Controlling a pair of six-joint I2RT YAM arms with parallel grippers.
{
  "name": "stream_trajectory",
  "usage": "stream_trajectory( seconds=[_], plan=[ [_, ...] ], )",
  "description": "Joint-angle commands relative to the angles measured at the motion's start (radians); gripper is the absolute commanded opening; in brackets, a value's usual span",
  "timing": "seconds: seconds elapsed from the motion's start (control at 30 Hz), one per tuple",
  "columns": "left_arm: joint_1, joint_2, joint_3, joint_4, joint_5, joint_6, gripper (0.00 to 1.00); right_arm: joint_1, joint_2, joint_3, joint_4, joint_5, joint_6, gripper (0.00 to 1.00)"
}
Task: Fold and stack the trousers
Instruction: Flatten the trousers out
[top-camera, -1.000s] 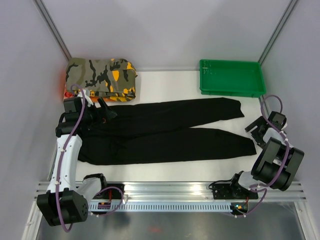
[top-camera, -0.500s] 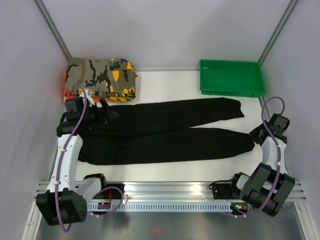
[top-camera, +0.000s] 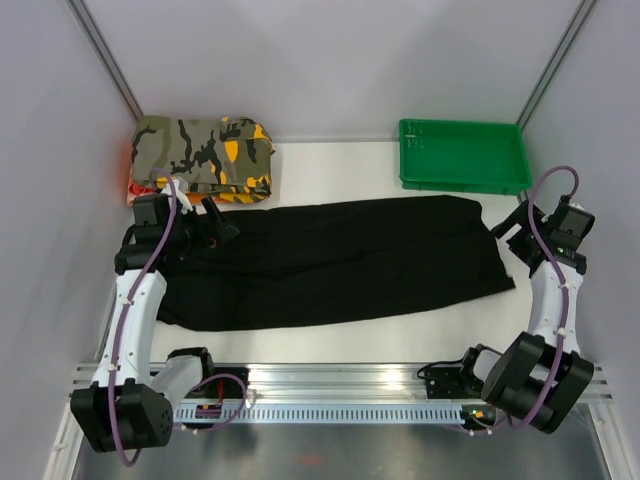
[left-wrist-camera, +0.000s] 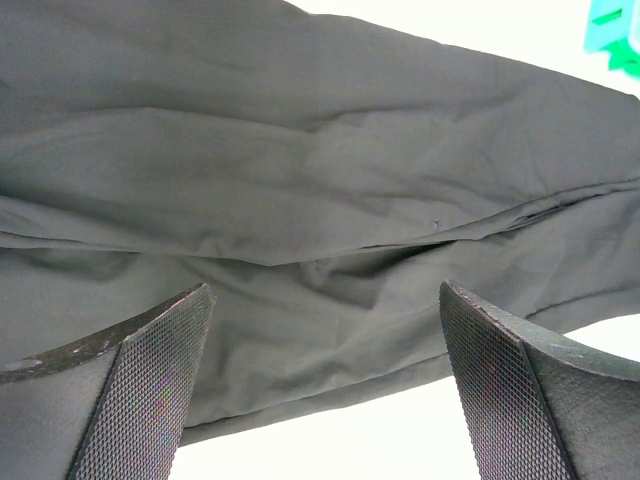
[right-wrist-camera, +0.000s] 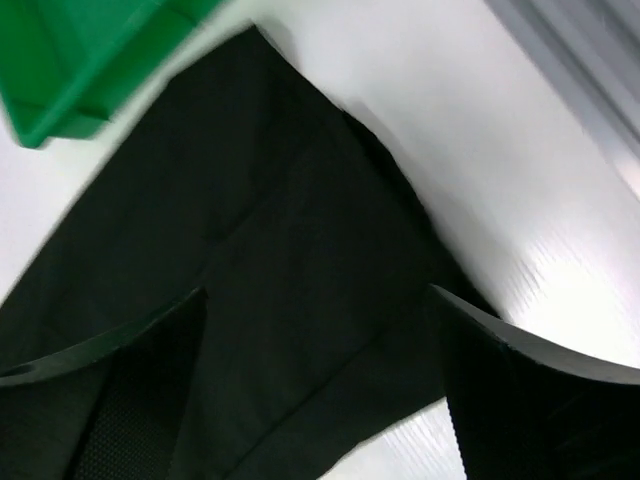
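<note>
At the far left of the bench (top-camera: 330, 175), a folded camouflage garment (top-camera: 205, 158) sits in the back corner. It is probably there as the start of the stack, so it marks where the trousers (top-camera: 340, 265) should end up.

Just in front of it, the left claw (left-wrist-camera: 325, 290) hovers over the waist end of the trousers. Its jaws are spread wide with nothing between them. The left wrist view shows only loose black cloth and a soft crease below the fingers (left-wrist-camera: 130, 400). It looks poised to pinch the waistband, since that end needs lifting or anchoring for a fold.

The trousers lie flat across the middle of the bench, waist to the left and cuffs to the right. The two legs lie so close that they read as one broad dark band, and I cannot tell whether one overlaps the other. Laid lengthways like this, each end is within reach of one arm.

Behind the cuff end stands a green tray (top-camera: 463, 155), near the cloth but apart from it, and seemingly no part of this job.

At the right, the right claw (right-wrist-camera: 315, 292) hangs over the cuffs with its jaws apart, holding nothing. Its blurred wrist view shows the hem corner on bare bench below.

By my reading, the fold across the length is not yet made, and the stacking waits on it.
</note>
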Motion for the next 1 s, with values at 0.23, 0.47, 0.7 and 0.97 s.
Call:
stream_trajectory(
  seconds=[0.23,0.47,0.7,0.97],
  plan=[
    [-0.005,-0.006,-0.028,-0.003,-0.093,-0.043,1.0,0.001,0.077,0.117,-0.211,0.109,-0.014,0.98],
    [-0.002,-0.025,-0.182,0.061,-0.101,-0.284,0.99,0.059,0.116,-0.081,-0.059,0.001,0.058,0.76],
    [0.011,-0.015,-0.281,0.066,-0.167,-0.459,0.71,0.269,0.266,-0.026,0.016,0.132,0.087,0.1],
    [0.099,-0.033,-0.368,0.045,-0.285,-0.648,0.02,0.277,0.396,-0.073,0.094,0.142,0.093,0.0]
  ],
)
